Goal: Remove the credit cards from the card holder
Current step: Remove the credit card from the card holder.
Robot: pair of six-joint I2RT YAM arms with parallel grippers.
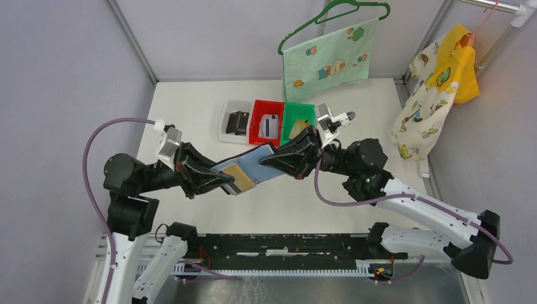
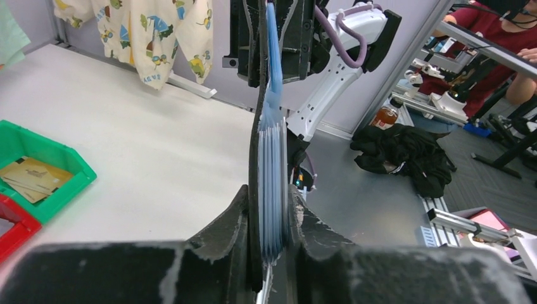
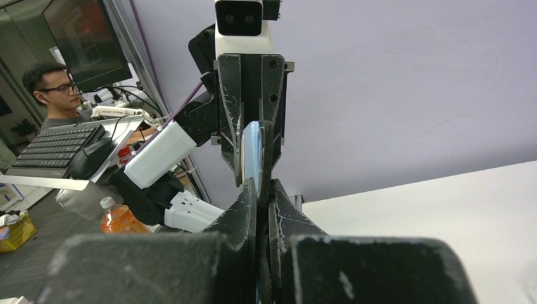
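Two sets of jaws held the card holder (image 1: 261, 163) spread open in the air above the bench (image 1: 285, 202). The right jaws were clamped tight on its right-hand end. The left jaws stood narrow, pinching the opposite end, where the credit cards (image 2: 273, 190) sat edge-on in their pockets. Extraction appeared to be the step in hand. The next move likely called for opening the right jaws while the left jaws held the holder.
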